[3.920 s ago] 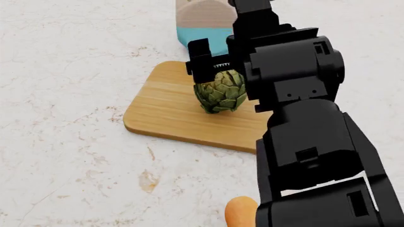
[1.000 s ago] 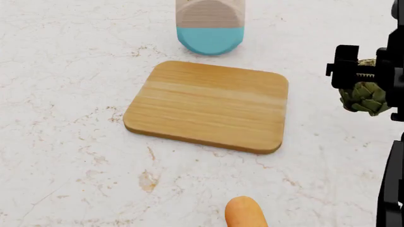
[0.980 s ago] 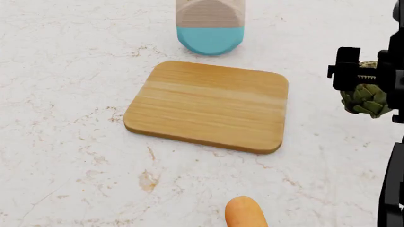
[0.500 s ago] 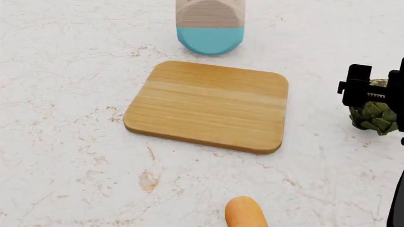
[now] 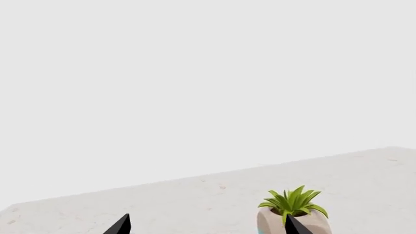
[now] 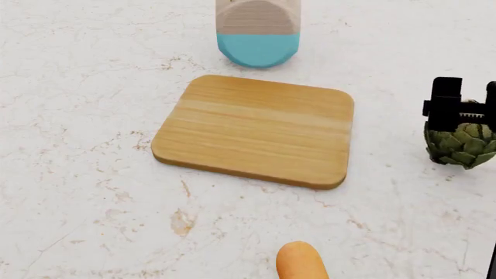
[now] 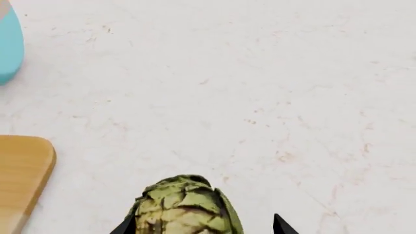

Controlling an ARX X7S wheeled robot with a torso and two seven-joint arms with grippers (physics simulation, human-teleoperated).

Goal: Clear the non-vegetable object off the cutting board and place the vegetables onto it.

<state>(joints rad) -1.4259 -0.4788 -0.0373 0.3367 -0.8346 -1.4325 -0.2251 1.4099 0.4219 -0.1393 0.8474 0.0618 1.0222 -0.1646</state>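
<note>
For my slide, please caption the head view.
Right hand sits open over artichoke beside the bare cutting board.

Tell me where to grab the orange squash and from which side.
Of the squash, only a rounded end shows, at the head view's lower edge, lying on the counter. Probably come straight down and pinch across its width just behind that end; the smooth dome would likely slip from an endwise pinch.

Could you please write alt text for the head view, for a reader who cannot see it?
The right gripper sits atop a green artichoke on the counter, right of a bare wooden cutting board. A beige-and-teal pot stands behind; an orange squash tip shows in front.
</note>
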